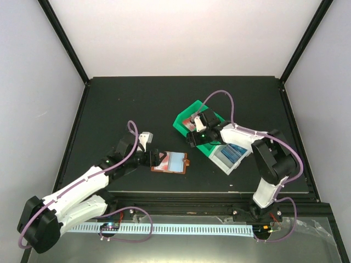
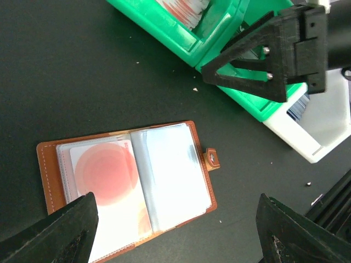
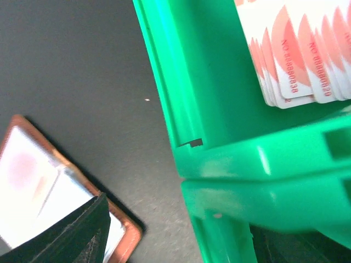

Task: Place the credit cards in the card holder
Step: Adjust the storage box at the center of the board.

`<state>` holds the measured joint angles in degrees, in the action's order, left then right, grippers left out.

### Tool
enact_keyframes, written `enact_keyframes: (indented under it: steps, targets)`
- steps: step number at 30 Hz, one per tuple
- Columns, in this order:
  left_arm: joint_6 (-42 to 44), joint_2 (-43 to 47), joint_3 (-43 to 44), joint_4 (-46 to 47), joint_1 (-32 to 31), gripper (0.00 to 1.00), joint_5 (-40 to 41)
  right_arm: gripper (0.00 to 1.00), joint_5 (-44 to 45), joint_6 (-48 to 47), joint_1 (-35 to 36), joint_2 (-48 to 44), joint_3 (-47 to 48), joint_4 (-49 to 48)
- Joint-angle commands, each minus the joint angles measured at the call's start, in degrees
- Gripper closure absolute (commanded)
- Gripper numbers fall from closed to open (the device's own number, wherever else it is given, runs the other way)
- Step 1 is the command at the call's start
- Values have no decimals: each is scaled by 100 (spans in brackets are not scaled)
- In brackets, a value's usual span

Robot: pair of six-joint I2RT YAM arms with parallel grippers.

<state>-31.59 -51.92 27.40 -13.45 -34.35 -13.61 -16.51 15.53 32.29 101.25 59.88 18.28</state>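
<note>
My left gripper (image 2: 175, 219) hangs over the open card holder (image 2: 164, 170), jaws wide and empty. I see my right gripper (image 1: 196, 133) spread across the green bin (image 3: 219, 164) wall, its far side mostly hidden.

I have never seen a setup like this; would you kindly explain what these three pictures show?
Two robot arms stand at a black table. The top picture looks down from above; the other two come from a camera on each wrist. The left end effector hovers open over an open wallet with one red card inside. The right end effector hangs over a green bin of cards; a white bin lies beside it. Nothing is held.
</note>
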Motion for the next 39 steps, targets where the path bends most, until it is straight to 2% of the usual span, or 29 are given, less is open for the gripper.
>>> enact_keyframes:
  steps: [1,5,10,16,19,23,32,39]
  targets:
    - [-124,-119,126,371,38,19,-163,29,324,31,26,-731,97,294]
    - [-375,-418,261,745,38,16,-96,25,1215,-39,15,-1650,41,806]
    - [-754,-1159,456,1598,-77,1,-29,23,2397,567,-230,-2804,-511,1729]
    - [-900,-1863,840,2091,-476,1,-54,25,3181,1180,-573,-3503,-1133,2475]
    - [-1252,-2102,869,2479,-651,1,-27,33,3251,1183,-749,-3349,-1262,2646]
    - [-1550,-2728,1141,2563,-915,4,79,40,3246,1081,-833,-2902,-1311,2723]
    - [-1431,-3857,2049,2226,-1415,6,215,36,2822,1056,-901,-2301,-1381,2334]
    - [-1374,-4257,2358,2112,-1496,6,310,36,2652,946,-892,-2066,-1239,2093]
